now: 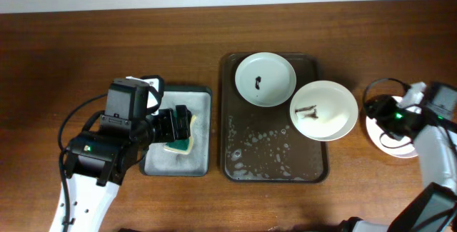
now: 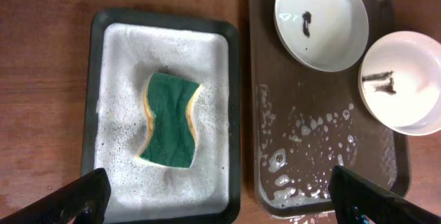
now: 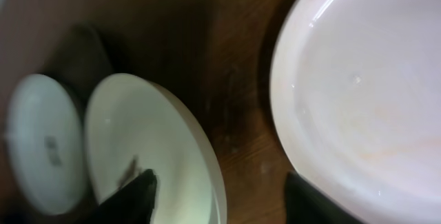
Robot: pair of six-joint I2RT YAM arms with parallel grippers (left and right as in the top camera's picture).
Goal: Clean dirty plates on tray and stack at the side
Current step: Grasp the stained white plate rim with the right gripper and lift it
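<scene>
Left of the tray [image 1: 271, 153], the left gripper [image 2: 224, 200] hangs with fingers wide apart over a wavy green sponge [image 2: 169, 120] in a foamy pan [image 2: 93, 100]. On the wet brown tray sit two smeared, round white plates [image 1: 265, 79] [image 1: 323, 111]. Right of it, the right gripper [image 3: 220, 196] has its fingers apart, with the glossy third plate [image 3: 372, 100] just beside them.

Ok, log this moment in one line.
left gripper open over sponge | right gripper open at clean plate off tray | two dirty plates on tray

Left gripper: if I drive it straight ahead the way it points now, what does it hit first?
Most likely the green sponge in the small sudsy tray, below the open left gripper. Depth is unclear; it might land on suds beside it.
</scene>
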